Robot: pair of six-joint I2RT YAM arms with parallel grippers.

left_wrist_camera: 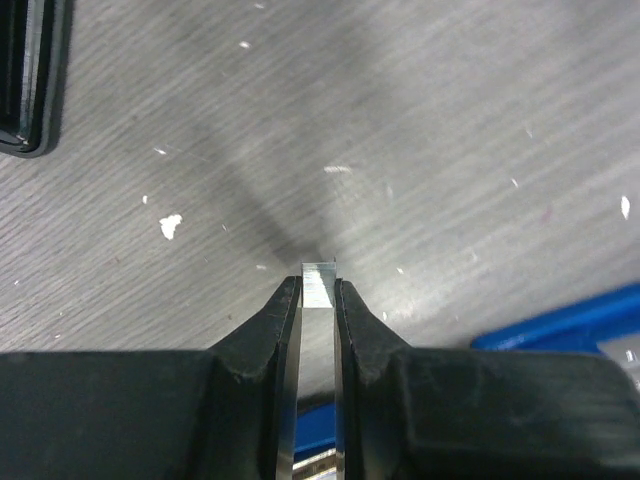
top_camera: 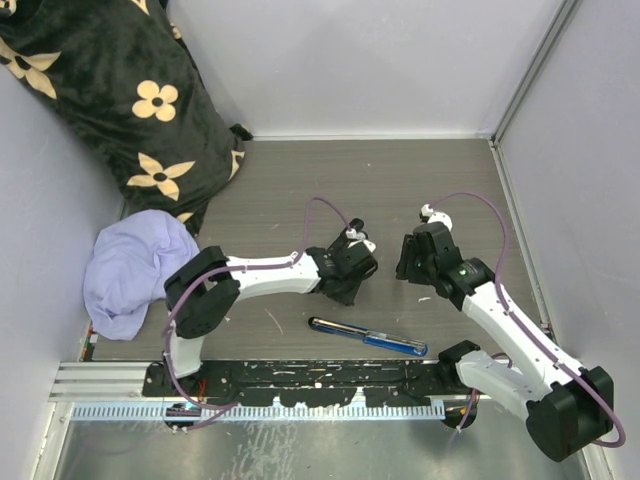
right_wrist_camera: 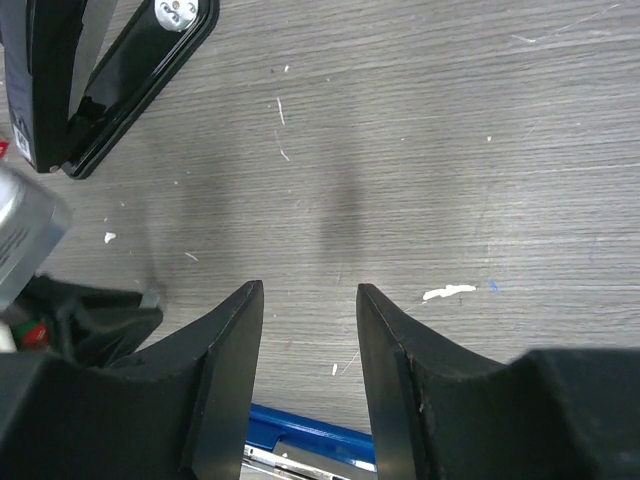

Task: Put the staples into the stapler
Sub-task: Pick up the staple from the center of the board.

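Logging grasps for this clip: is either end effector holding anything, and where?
Left end effector pinches a thin shiny staple strip by its flat sides, tip protruding. Right end effector: open, empty.

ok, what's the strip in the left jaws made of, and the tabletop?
Strip: looks like bare metal, silvery with a glossy glint on its end; probably staples. Tabletop: seemingly matte grey wood-grain laminate, with fine streaks and white scuffs.

The grey wood-grain tabletop (top_camera: 400,190) is being enclosed on three sides by pale walls (top_camera: 350,60). A black cushion with cream flowers (top_camera: 110,90) is being propped in the far left corner, and a lilac cloth (top_camera: 135,265) is being bunched just beside it.
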